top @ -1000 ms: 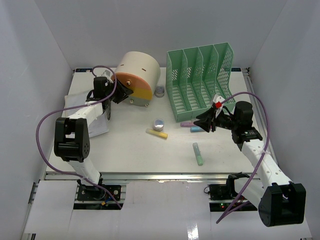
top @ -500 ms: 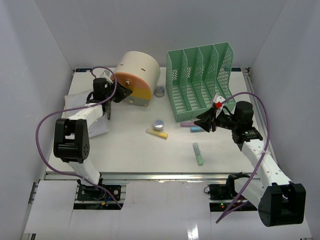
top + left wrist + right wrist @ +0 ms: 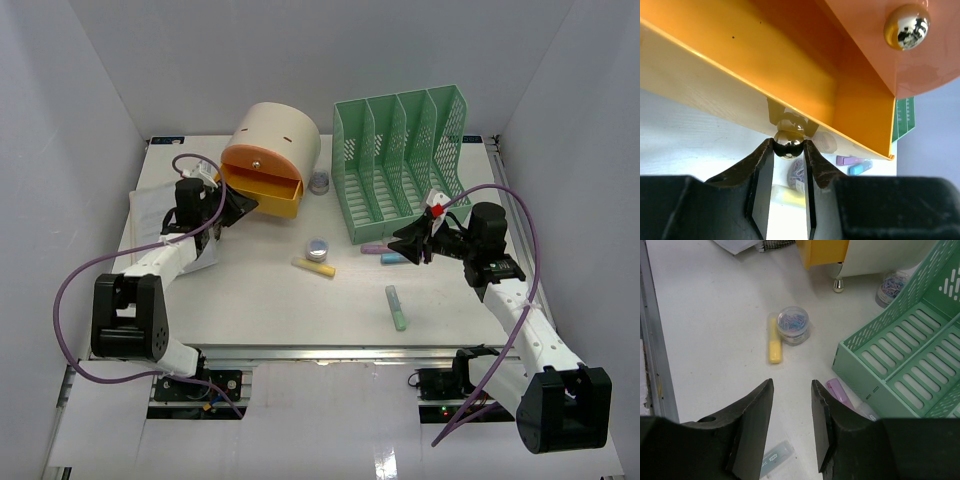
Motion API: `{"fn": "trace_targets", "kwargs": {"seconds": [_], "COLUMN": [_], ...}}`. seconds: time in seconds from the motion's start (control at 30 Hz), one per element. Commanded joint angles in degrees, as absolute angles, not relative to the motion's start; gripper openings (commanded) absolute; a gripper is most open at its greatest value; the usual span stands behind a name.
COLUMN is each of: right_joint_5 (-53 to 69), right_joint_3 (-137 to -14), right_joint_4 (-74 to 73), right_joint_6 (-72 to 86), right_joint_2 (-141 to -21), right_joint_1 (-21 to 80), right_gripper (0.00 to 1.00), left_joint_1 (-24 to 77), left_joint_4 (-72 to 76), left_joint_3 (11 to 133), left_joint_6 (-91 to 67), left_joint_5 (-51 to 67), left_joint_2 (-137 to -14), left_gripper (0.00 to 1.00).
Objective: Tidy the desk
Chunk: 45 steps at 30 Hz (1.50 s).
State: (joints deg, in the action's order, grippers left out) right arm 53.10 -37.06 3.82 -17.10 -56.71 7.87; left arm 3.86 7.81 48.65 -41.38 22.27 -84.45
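Drawer cropped, knob between left jaws, desk mostly hidden

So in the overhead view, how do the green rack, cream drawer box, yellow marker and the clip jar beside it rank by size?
Largest: green rack.
Next: cream drawer box.
Last, too alike to rank: yellow marker (longer) and clip jar (wider).

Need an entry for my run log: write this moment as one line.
left tool: shut on drawer knob | yellow drawer: partly out | right tool: open, empty, over desk by green rack
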Motion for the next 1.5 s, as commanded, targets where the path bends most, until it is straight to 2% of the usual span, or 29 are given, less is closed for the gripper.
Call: {"fn": "trace_targets", "kwargs": {"seconds": [0.0, 0.2, 0.77, 0.87, 0.93, 1.1, 1.23, 1.47], "right_joint_5": [54.0, 54.1, 53.3, 53.0, 52.8, 52.6, 52.6, 53.8], "right_joint_3": [-38.8, -38.6, -38.1, -37.9, -37.9, -37.9, -37.9, -38.3], "right_joint_4": [4.2, 4.1, 4.0, 3.9, 3.7, 3.6, 3.5, 2.4], "right_joint_6": [-18.4, -19.0, -20.1, -20.5, -20.8, -21.1, -21.3, -22.7], "right_joint_2": [-56.0, -56.2, -57.5, -57.7, -57.7, -57.9, -57.9, -57.8], "right_joint_1": [7.5, 7.4, 7.2, 7.2, 7.2, 6.9, 6.7, 6.4], "right_gripper": [0.43, 0.45, 0.48, 0.52, 0.54, 0.55, 0.56, 0.63], "left_joint_1": [3.9, 3.9, 3.7, 3.7, 3.7, 3.7, 3.7, 3.7], "left_joint_4": [8.4, 7.9, 6.0, 6.6, 6.8, 4.9, 3.0, -1.4], "left_joint_3": [47.6, 46.7, 41.0, 40.7, 40.3, 40.0, 39.4, 37.7], "left_joint_6": [-40.3, -40.1, -38.7, -39.5, -39.8, -38.4, -33.7, -24.9], "left_joint_5": [25.3, 25.5, 25.5, 25.8, 26.0, 24.7, 24.9, 28.0], "left_joint_2": [-80.0, -78.8, -70.7, -71.5, -71.6, -70.0, -66.0, -54.0], "left_gripper": [0.27, 0.32, 0.34, 0.42, 0.51, 0.78, 0.84, 0.87]}}
